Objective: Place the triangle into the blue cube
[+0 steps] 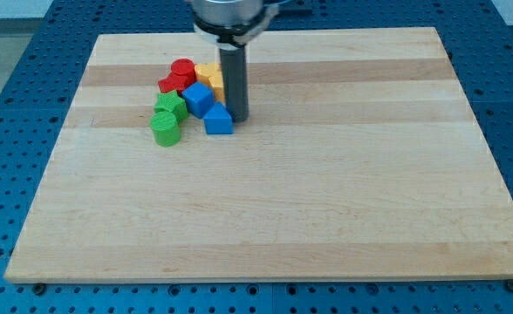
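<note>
A blue triangle block [218, 119] lies on the wooden board [326, 174], touching the lower right of a blue cube [199, 98]. My tip [240, 117] stands just right of the triangle, touching or nearly touching its right side. The rod rises from there to the arm at the view's top and hides part of the yellow block behind it.
A cluster sits around the blue cube: a red cylinder [182, 70] and a red block [169, 84] above left, yellow blocks [210, 75] above, a green block [170, 106] and a green cylinder [164, 129] to the left. A blue perforated table [12, 131] surrounds the board.
</note>
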